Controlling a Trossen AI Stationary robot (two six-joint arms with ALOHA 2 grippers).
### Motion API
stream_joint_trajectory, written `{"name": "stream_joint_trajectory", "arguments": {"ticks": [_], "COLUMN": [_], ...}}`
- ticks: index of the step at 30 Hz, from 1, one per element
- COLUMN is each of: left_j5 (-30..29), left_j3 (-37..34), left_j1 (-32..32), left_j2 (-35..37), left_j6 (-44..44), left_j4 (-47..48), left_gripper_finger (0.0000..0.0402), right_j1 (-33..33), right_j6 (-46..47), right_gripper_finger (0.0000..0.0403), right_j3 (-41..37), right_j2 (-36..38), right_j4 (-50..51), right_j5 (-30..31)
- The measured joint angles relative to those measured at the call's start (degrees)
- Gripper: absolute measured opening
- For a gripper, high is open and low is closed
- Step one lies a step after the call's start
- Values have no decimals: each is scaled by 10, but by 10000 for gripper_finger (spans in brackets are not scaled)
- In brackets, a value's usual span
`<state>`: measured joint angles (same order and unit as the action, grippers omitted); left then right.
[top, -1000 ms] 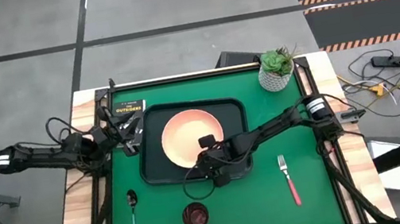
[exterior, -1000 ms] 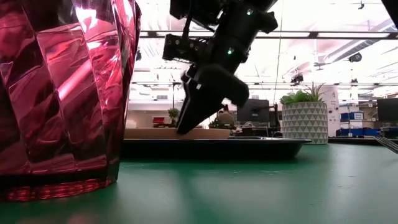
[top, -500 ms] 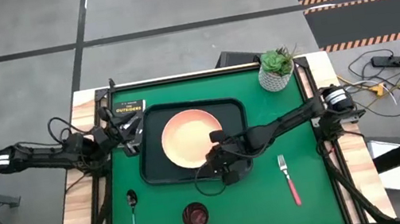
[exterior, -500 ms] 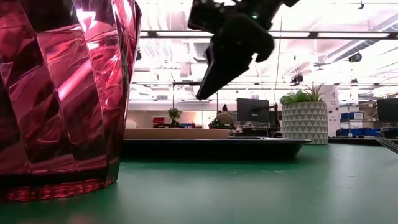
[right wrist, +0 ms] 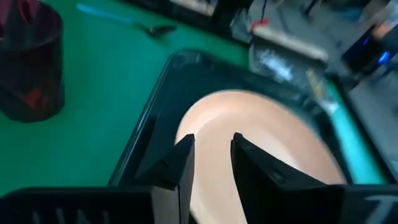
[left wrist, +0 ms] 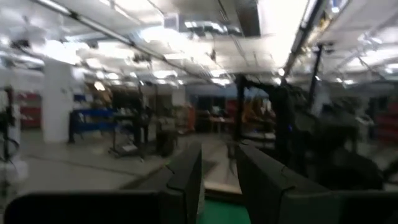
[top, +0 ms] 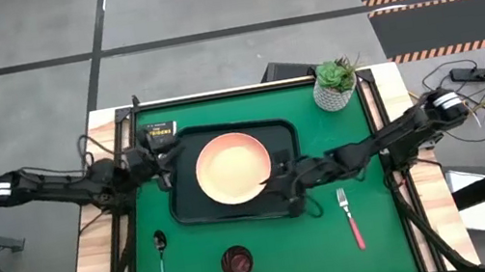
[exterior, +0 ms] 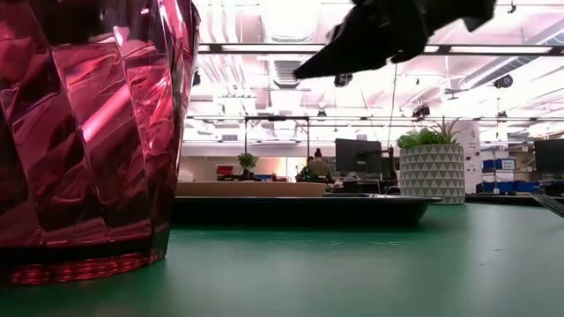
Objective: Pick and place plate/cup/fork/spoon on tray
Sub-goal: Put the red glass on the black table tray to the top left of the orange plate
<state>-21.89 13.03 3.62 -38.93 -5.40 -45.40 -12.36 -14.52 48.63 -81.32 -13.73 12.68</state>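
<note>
Now that it lies flat inside the tray, plate (top: 233, 168): placed, peach-orange, nothing holding it.
Tray (top: 188, 209): black, on the green table (top: 378, 251), carrying only the plate.
Right gripper (top: 275, 186): half a second ago it hung lower at the tray's near rim; it has since lifted and pulled back toward its own side, over the tray's right edge. Jaws a narrow gap apart, empty.
Meaning: the plate step looks finished; three items remain.
Cup (top: 237, 262): maroon, on the table near the front edge, well apart from the tray.
Spoon (top: 161, 262): blue handle, left of the cup.
Fork (top: 349, 217): pink handle, just right of the tray, nearest the right gripper, so a likely next pick.
Left gripper (top: 163, 168): has begun to move, high above the tray's left rim, by the book (top: 159, 129); fingers slightly apart, empty.
Hard to see: the low view is half blocked by the cup; the wrist views are blurred.
Plant pot (top: 335, 88): back right corner.
</note>
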Motion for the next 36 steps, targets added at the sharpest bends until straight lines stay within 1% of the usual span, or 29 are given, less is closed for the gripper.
{"name": "stream_joint_trajectory", "arguments": {"ticks": [3,6,9,12,15,17,21,23,28,30,32,36], "left_j5": [20,24,24,22,1,-26,-71,-78,-61,-56,-49,4], "left_j3": [15,35,70,121,187,236,334,379,504,557,607,696], "left_j1": [9,24,51,82,116,137,167,175,192,202,216,244], "left_j2": [-43,-86,-124,-163,-198,-218,-268,-300,-388,-428,-469,-539], "left_j6": [35,63,75,82,86,105,162,204,336,376,400,423], "left_j4": [0,9,5,66,138,196,328,390,603,690,764,874], "left_gripper_finger": [83,83,83,83,83,83,83,83,83,83,83,83], "right_j1": [0,0,0,-1,-1,-1,-1,0,0,0,0,0], "right_j6": [-38,-62,-76,-104,-119,-124,-152,-163,-180,-186,-194,-210], "right_gripper_finger": [86,81,75,73,72,72,72,72,72,72,72,72], "right_j3": [-39,-65,-93,-127,-158,-178,-209,-218,-219,-219,-219,-219], "right_j2": [46,97,145,182,206,215,227,232,243,251,256,266], "right_j4": [-45,-53,-67,-110,-156,-190,-257,-285,-289,-287,-289,-286], "right_j5": [9,9,9,3,-10,-22,-23,-22,-23,-23,-23,-23]}}
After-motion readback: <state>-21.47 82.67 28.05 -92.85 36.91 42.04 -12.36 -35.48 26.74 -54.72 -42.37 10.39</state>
